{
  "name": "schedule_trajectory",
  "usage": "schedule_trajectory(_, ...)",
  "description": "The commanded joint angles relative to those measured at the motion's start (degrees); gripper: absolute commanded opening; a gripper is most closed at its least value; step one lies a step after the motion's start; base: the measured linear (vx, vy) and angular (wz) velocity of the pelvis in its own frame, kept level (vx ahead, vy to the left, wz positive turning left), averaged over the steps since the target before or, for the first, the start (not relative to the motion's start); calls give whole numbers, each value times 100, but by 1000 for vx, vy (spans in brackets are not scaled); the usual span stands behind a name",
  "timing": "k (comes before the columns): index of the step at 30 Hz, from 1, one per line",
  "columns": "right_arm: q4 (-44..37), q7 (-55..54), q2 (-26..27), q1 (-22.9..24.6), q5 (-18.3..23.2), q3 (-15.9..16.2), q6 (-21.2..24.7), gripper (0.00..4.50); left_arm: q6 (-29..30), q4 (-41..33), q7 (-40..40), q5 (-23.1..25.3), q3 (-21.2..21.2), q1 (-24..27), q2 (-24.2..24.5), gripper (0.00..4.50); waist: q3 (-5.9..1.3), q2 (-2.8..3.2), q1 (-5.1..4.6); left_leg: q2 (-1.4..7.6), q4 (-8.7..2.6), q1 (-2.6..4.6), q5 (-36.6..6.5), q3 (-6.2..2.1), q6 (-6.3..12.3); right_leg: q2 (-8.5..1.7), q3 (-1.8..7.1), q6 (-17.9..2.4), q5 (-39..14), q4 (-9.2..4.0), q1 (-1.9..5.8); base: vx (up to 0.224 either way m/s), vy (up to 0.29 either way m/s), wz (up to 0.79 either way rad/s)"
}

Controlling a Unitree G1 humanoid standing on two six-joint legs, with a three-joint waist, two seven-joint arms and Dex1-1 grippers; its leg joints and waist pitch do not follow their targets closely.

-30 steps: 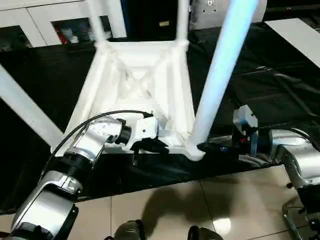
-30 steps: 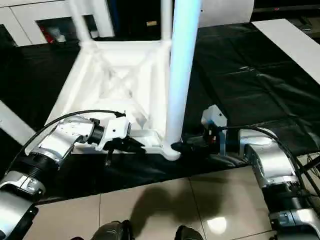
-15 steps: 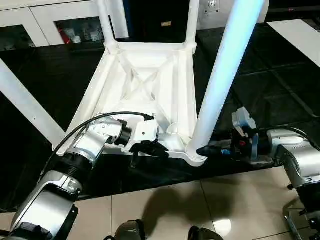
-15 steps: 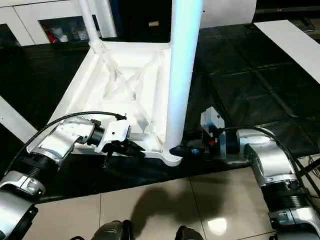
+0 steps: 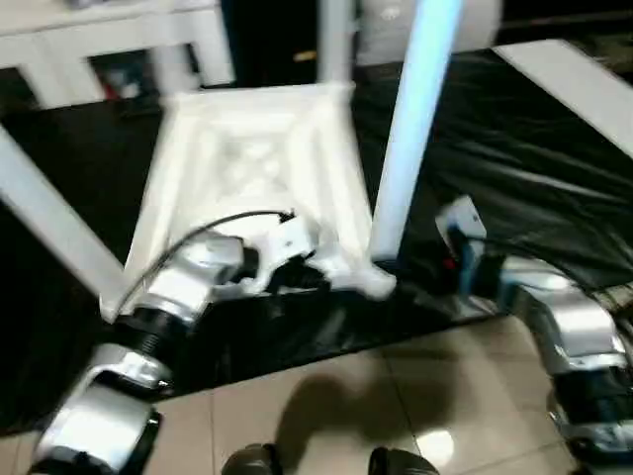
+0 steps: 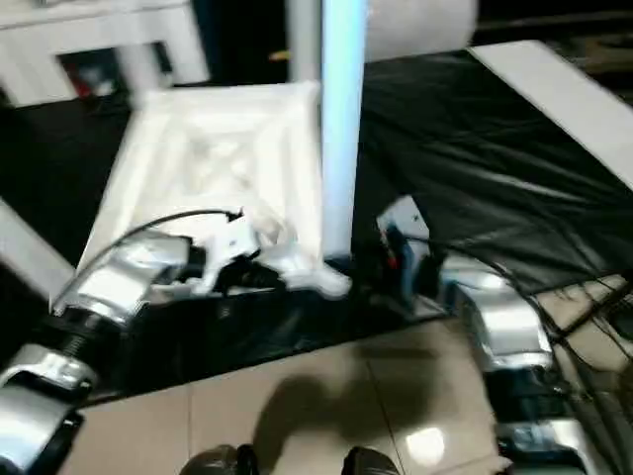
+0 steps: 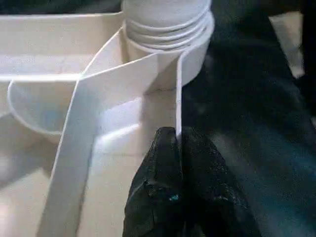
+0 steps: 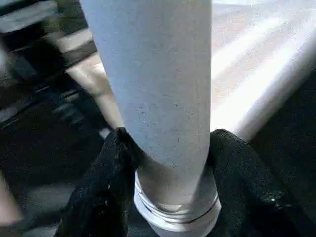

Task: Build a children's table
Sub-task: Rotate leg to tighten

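Observation:
The white children's table [image 5: 247, 168] lies upside down on the black-covered worktable, ribbed underside up and its legs pointing upward. My left gripper [image 5: 305, 280] is at the near rim, close to the near right corner. In the left wrist view its black fingers [image 7: 163, 173] are shut on the thin upright rim wall [image 7: 177, 89], just before the corner socket [image 7: 168, 29]. My right gripper [image 5: 393, 265] is at that corner from the right. In the right wrist view its fingers [image 8: 106, 187] clasp the base of the near right leg [image 8: 158, 74], shut on it.
The black cover [image 5: 534, 158] spreads to the right, with a white board [image 5: 574, 79] at its far right. White cabinets [image 5: 109, 30] stand behind. Another table leg [image 5: 49, 218] slants across the left. Tiled floor [image 5: 396, 396] and my feet are below the worktable's near edge.
The head views have shifted and blurred, so the camera has moved. Both grippers keep the same hold, on the rim and on the leg base.

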Motion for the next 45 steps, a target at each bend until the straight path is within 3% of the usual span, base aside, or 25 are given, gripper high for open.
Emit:
schedule_trajectory(1,284,-737,461,-167,-162,244,276,195,242,-230,276,-69,-296,36,-586,0,-256,-78,-15,238,-425,69,-2202,-183,16,-450,218,-680,-3711,-640,196,0,0,0)
schedule_trajectory(2,561,-1421,766,-303,-320,127,268,195,461,-157,771,-12,-215,-68,-888,0,-273,-88,-57,218,-410,90,-2260,-191,13,-455,201,-577,-3852,-684,188,0,0,0)
schedule_trajectory(4,762,-2013,1001,-409,-460,24,243,195,608,-59,1198,52,-152,-178,-1131,0,-277,-81,-123,204,-428,30,-2197,-214,30,-444,168,-508,-3782,-687,228,0,0,0)
schedule_trajectory(5,817,-2228,1080,-443,-529,-9,243,195,651,-24,1348,79,-131,-214,-1211,0,-298,-88,-134,212,-437,44,-2125,-208,49,-432,167,-484,-3629,-693,214,0,0,0)
schedule_trajectory(8,824,-2705,1380,-543,-454,-305,390,195,884,-76,1716,154,-71,-277,-1461,0,-320,-90,-133,220,-436,74,-2090,-165,178,-408,209,-617,-3175,-700,180,0,0,0)
schedule_trajectory(10,829,-2785,1411,-576,-490,-319,377,195,961,-112,1840,204,-69,-297,-1536,0,-346,-78,-112,232,-443,62,-1955,-162,226,-405,225,-748,-2830,-660,200,0,0,0)
schedule_trajectory(11,841,-2740,1352,-558,-601,-238,205,249,966,-133,1893,262,-94,-297,-1538,0,-355,-80,-106,248,-442,57,-1902,-148,246,-398,237,-826,-2582,-638,201,0,0,0)
schedule_trajectory(12,844,-2700,1321,-541,-644,-204,102,263,963,-143,1907,291,-106,-292,-1528,0,-358,-81,-101,247,-439,51,-1870,-140,258,-401,243,-857,-2477,-633,208,0,0,0)
schedule_trajectory(15,735,-2441,1213,-404,-558,-213,-192,269,922,-188,1899,374,-168,-232,-1404,0,-394,-90,-56,248,-405,55,-1609,-99,372,-416,272,-1041,-2027,-595,228,0,0,0)
schedule_trajectory(17,556,-2227,1116,-267,-404,-311,-321,305,899,-236,1868,411,-172,-156,-1281,0,-411,-100,-9,248,-379,40,-1361,-78,479,-413,278,-1174,-1710,-553,257,0,0,0)
schedule_trajectory(20,326,-1842,886,-73,-226,-417,-342,311,834,-249,1743,411,-155,-76,-1104,0,-439,-104,46,244,-353,1,-1006,-74,665,-404,262,-1224,-1316,-510,298,0,0,0)
schedule_trajectory(21,293,-1756,816,-31,-221,-419,-362,341,817,-243,1700,413,-156,-64,-1063,0,-444,-104,52,244,-348,1,-955,-69,689,-404,262,-1246,-1254,-502,299,0,0,0)
schedule_trajectory(22,254,-1519,655,55,-235,-384,-481,341,716,-202,1619,416,-151,-45,-996,0,-457,-103,68,240,-338,-8,-864,-73,719,-398,255,-1276,-1127,-483,311,0,0,0)
schedule_trajectory(27,234,-730,41,244,-171,-420,-940,383,218,35,1155,376,-244,-44,-694,0,-444,-75,105,249,-339,1,-988,-81,755,-397,234,-1278,-1260,-509,313,0,0,0)
schedule_trajectory(29,249,-223,-328,234,-137,-378,-1136,395,-274,170,664,345,-357,-55,-499,0,-440,-90,106,253,-348,-1,-1092,-85,723,-389,232,-1250,-1392,-511,321,0,0,0)
schedule_trajectory(32,277,123,-555,199,-161,-301,-1261,425,-549,264,332,304,-403,-59,-389,0,-421,-99,106,261,-353,12,-1226,-80,703,-394,234,-1208,-1595,-538,301,0,0,0)
schedule_trajectory(37,270,1325,-940,98,166,-80,-1279,425,-1240,487,-404,296,-587,-194,-81,0,-443,-102,172,295,-338,12,-1111,-75,773,-408,240,-1302,-1448,-489,302,0,0,0)
schedule_trajectory(39,345,1619,-998,51,253,-24,-1328,391,-1405,508,-631,256,-625,-223,-17,0,-453,-122,211,302,-327,17,-1056,-67,825,-406,238,-1364,-1321,-473,294,0,0,0)
schedule_trajectory(45,567,2233,-1082,-63,344,146,-1426,344,-1713,477,-1244,159,-717,-212,121,0,-499,-90,280,339,-286,10,-724,-76,915,-422,246,-1618,-648,-356,297,0,0,0)
